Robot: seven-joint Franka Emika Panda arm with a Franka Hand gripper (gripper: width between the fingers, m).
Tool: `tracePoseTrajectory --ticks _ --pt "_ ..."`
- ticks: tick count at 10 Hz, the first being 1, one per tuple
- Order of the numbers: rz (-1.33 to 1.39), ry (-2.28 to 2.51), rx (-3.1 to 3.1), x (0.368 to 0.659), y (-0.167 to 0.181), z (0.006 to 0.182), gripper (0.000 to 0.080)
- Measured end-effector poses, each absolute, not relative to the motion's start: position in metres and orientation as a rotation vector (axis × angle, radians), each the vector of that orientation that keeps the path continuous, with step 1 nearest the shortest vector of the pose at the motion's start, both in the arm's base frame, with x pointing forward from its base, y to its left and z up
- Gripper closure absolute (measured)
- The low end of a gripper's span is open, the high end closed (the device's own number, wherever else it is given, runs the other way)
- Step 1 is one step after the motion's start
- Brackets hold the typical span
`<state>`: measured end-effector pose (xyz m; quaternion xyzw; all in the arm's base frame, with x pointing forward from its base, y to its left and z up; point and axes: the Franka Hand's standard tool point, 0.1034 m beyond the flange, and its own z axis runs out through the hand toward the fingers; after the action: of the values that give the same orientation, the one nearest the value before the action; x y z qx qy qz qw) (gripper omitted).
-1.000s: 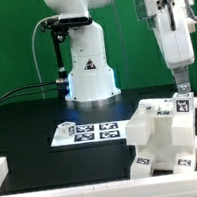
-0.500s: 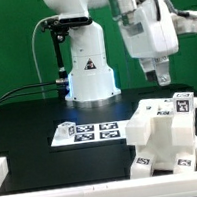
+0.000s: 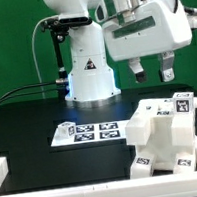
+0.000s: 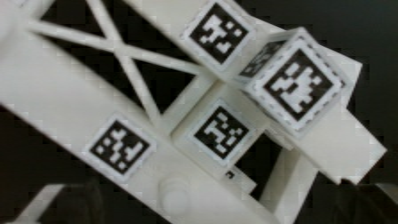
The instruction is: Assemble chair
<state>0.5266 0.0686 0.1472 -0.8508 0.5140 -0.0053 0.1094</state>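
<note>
Above black table point(image 3: 29, 121), empty spread gripper point(image 3: 152, 74) over chair point(image 3: 164, 135).

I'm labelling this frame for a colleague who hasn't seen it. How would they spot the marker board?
Start at the robot's white base. On the black table before it lies the marker board: thin, flat, tag-covered, unlike the blocky chair at the exterior view's right.

A robotics lab, not a home or shop. Shown by a white arm base point(image 3: 89, 72) bolted at the far side of a black table point(image 3: 29, 121) with a raised white border point(image 3: 15, 166), a plain green backdrop point(image 3: 9, 48) behind, a cable point(image 3: 30, 88) trailing left, and a marker board point(image 3: 89, 132) of square tags lying flat near the middle.
</note>
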Motion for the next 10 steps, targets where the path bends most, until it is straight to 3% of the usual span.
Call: tracePoseTrajectory --ticks 4,9,10 --pt "-0.013 1.113 -2.719 0.488 0.031 0.131 0.0151" --pt "-0.013 1.088 -2.728 0.488 0.029 0.129 0.0151" --pt "0.005 1.072 -2.729 0.479 0.015 0.123 0.0151"
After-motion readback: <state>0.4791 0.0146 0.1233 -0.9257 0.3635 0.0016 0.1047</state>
